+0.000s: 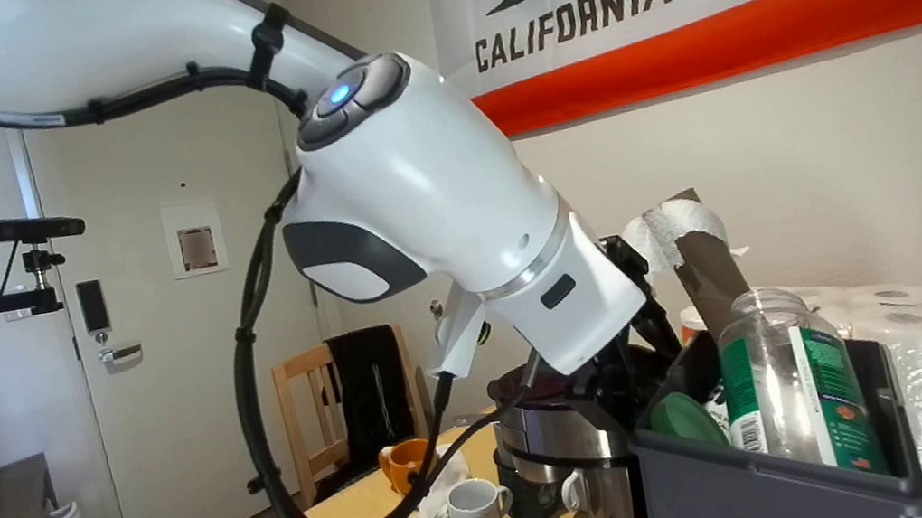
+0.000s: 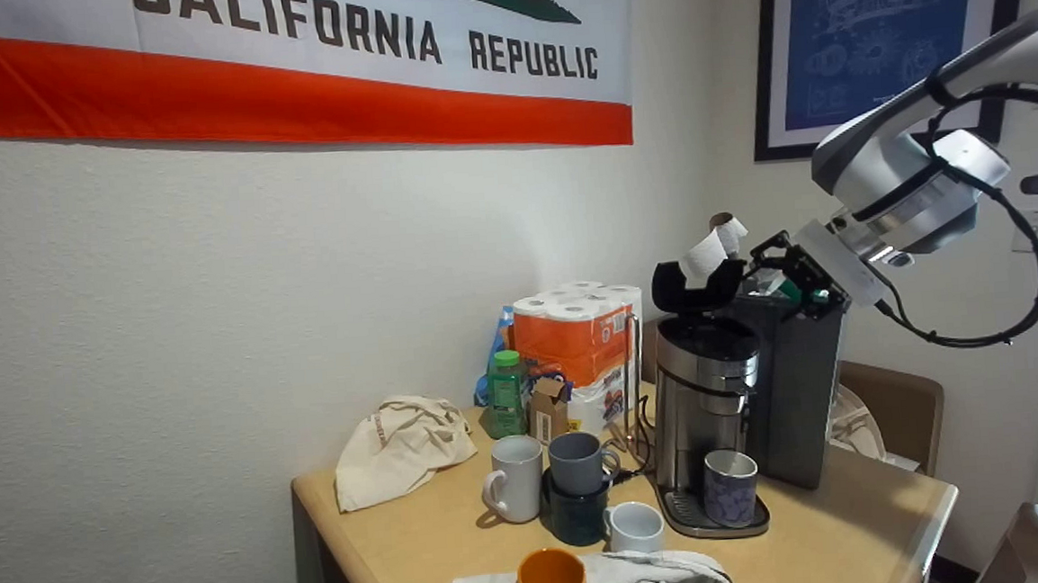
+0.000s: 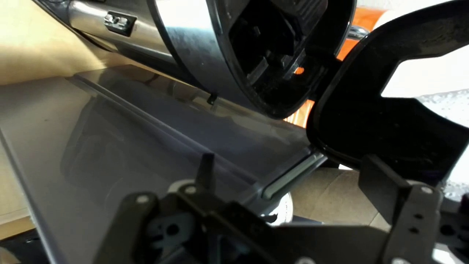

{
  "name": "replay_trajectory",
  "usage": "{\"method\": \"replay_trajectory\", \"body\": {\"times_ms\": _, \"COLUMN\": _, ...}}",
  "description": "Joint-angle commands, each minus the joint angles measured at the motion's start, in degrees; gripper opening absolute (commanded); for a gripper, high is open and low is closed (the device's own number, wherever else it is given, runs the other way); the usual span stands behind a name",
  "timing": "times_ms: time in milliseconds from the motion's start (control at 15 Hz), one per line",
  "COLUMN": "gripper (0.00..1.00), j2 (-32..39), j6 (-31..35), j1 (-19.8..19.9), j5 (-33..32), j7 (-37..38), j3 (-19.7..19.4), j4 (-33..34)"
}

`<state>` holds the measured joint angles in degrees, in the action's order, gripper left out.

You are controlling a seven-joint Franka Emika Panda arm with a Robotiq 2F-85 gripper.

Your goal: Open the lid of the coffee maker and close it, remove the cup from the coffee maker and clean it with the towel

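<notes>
The silver and black coffee maker [image 2: 702,406] stands on the table with its black lid [image 2: 697,291] raised. In the wrist view the lid [image 3: 370,121] stands open beside the exposed top of the coffee maker [image 3: 187,36]. My gripper [image 3: 289,165] is open with nothing between its fingers. Its right finger overlaps the lid's edge; I cannot tell whether they touch. In an exterior view the gripper [image 2: 775,285] is just right of the lid. A purple patterned cup [image 2: 731,490] stands upright on the drip tray. The white towel [image 2: 658,580] lies crumpled at the table's front.
A tall dark grey bin [image 2: 791,392] stands close beside the coffee maker, below the gripper. Several mugs, including an orange mug [image 2: 551,582] on the towel and a white mug [image 2: 517,479], stand nearby. Packed paper rolls [image 2: 576,333] and a green bottle [image 2: 507,396] stand behind.
</notes>
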<state>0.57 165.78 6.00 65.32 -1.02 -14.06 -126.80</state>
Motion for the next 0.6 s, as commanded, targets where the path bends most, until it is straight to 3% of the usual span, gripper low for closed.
{"method": "replay_trajectory", "body": {"times_ms": 0, "gripper": 1.00, "j2": -1.09, "j6": -1.60, "j1": -0.11, "j5": -0.90, "j7": -0.60, "j3": 0.05, "j4": -0.81}}
{"method": "replay_trajectory", "body": {"times_ms": 267, "gripper": 1.00, "j2": -2.30, "j6": -4.78, "j1": 0.02, "j5": -3.50, "j7": 0.46, "j3": -0.14, "j4": -1.83}}
{"method": "replay_trajectory", "body": {"times_ms": 533, "gripper": 1.00, "j2": -3.69, "j6": -9.83, "j1": 2.06, "j5": -13.62, "j7": 5.24, "j3": 1.11, "j4": -3.27}}
